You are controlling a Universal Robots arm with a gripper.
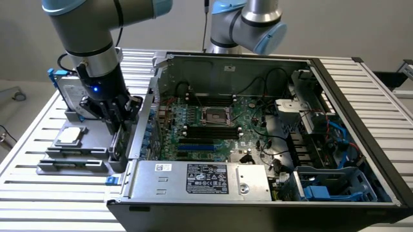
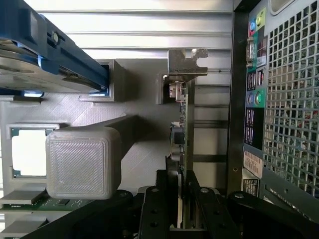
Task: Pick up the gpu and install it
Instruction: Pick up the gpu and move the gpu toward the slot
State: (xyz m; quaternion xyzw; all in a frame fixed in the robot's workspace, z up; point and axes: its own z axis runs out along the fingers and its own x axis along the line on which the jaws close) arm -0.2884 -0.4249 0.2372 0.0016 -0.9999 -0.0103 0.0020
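Right now, pinching the gpu (image 2: 180, 137) with the pincer (image 2: 182, 174), one black finger pressed on each flat side of the thin card. Standing up on its thin edge in a slot of the grey holder (image 2: 144, 114), with its shiny metal end (image 2: 187, 62) far from the pincer.

Hardly any room on one side: just beside the slot, the back wall of the computer case (image 2: 279, 99), full of little holes and plugs. More room on the other side, as far as a grey block (image 2: 82, 162) of the holder. Open air above the slot in the exterior view, apart from the arm (image 1: 90, 43) reaching straight down into it.

Sitting on a tabletop (image 1: 45, 208) of silver slats: holder at the exterior view's left, case at the exterior view's right, touching or nearly so. Inside the open case, a green board (image 1: 213, 121) lying flat and a silver box (image 1: 200, 179) along the near edge. In the holder too: a hard drive (image 1: 65, 82) in a blue frame and a small square chip (image 1: 69, 136) lying flat.

To count: one gpu, one hard drive, one chip, one case, two robot arms, the second arm (image 1: 248, 24) behind the case.
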